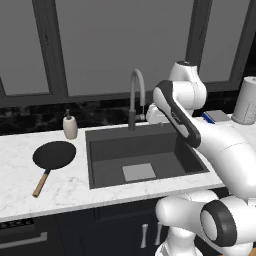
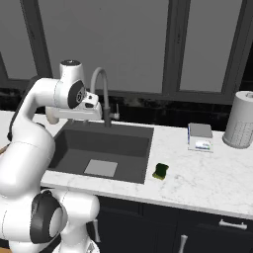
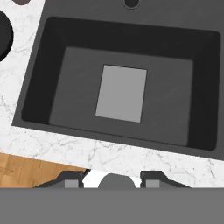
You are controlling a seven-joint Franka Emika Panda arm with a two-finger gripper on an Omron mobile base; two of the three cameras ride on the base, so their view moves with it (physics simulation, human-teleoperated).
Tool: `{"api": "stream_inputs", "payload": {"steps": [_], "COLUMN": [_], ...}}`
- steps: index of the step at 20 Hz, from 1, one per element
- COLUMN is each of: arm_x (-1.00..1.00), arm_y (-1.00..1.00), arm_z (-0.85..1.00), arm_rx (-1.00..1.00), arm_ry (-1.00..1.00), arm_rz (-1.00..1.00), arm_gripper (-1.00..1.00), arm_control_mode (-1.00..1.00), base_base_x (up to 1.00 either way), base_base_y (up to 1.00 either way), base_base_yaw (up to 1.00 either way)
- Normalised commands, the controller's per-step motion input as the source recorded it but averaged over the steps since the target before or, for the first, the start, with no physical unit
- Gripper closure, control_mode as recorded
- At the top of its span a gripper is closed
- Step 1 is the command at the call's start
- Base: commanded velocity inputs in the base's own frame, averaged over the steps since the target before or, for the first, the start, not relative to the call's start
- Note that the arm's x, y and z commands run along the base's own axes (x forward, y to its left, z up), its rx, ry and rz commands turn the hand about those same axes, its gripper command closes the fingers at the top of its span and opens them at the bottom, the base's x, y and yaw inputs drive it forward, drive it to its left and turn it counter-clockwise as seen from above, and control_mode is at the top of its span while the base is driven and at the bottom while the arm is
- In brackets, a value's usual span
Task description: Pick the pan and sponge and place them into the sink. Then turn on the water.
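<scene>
One round black frying pan with a wooden handle [image 1: 53,156] lies left of the single dark grey sink [image 1: 100,145], one yellow-green sponge [image 2: 160,171] right, while the gripper [image 3: 113,180] hangs above the basin, jaws partly parted, holding nothing.

A kitchen: marble counter [image 1: 20,145], sink [image 1: 145,150], faucet [image 1: 135,95], probably cabinets below.

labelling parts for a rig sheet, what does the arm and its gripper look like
The arm is glossy white with rounded, tube-like links and dark grey to black bands at its joints. The gripper ends in two small dark finger tips. No cables are visible.
</scene>
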Motion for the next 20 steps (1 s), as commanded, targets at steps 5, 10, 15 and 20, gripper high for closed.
{"api": "stream_inputs", "payload": {"steps": [5,10,15,20], "arm_x": [0.00,0.02,0.00,0.00], "arm_y": [0.00,0.55,1.00,1.00], "arm_z": [0.00,-0.16,-0.28,-0.37], "arm_rx": [0.00,0.00,-0.09,-0.06], "arm_ry": [0.01,0.01,0.12,0.15], "arm_rz": [0.00,-0.03,-0.01,0.00], "arm_gripper": [-1.00,-1.00,-1.00,-1.00], "arm_control_mode": [-1.00,-1.00,-1.00,-1.00], "base_base_x": [0.00,0.00,0.00,0.00], "base_base_y": [0.00,0.00,0.00,0.00], "base_base_yaw": [0.00,0.00,0.00,0.00]}}
